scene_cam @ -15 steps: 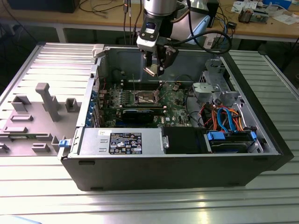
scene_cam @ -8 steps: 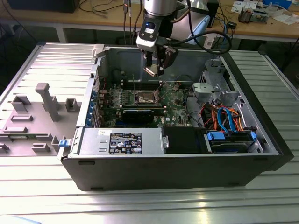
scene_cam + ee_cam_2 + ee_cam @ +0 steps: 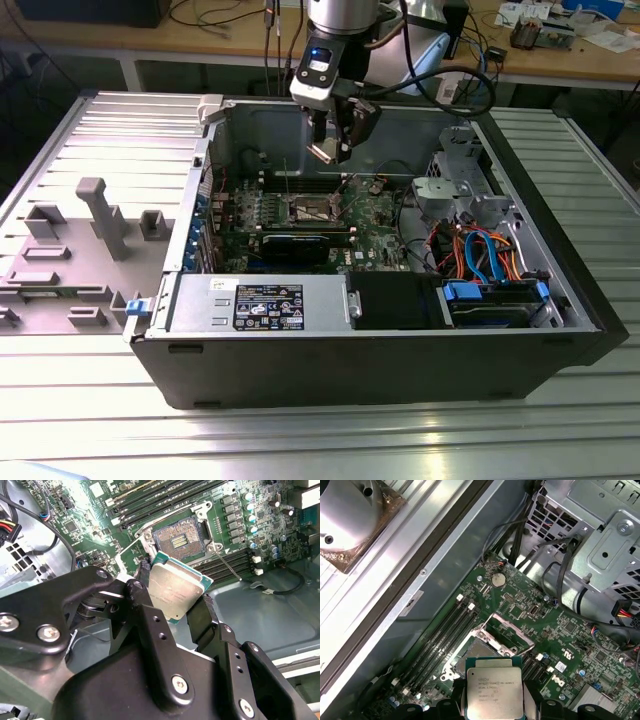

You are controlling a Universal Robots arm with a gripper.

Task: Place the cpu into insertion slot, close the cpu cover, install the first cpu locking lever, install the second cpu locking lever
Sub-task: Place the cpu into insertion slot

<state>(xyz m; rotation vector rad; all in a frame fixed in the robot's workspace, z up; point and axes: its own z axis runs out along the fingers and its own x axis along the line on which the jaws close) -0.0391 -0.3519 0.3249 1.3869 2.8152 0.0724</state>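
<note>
Silvery-grey metal tops the cpu (image 3: 495, 692), a flat square chip with a green rim. It is clamped by two opposite edges between the black fingers (image 3: 199, 616) of the end effector (image 3: 173, 594). The chip hangs in the air above the green motherboard (image 3: 375, 215), apart from the insertion slot (image 3: 180, 540). In the second wrist view it sits tilted.

The slot's brownish-gold contact field lies bare inside a silver border. The cpu cover (image 3: 512, 625), a thin silver frame, stands swung open at one side of the slot. A thin metal lever (image 3: 227, 565) juts out at another side. Long memory slots (image 3: 445, 630) run beside the socket.

In the exterior view the end effector (image 3: 335, 150) hovers inside the open computer case (image 3: 400, 365), above the socket (image 3: 312, 208). A black-labelled power supply (image 3: 260, 305) fills the near side of the case. The case rests on a ribbed metal tabletop (image 3: 300, 440), with a grey fixture (image 3: 100, 215) at the exterior view's left.
</note>
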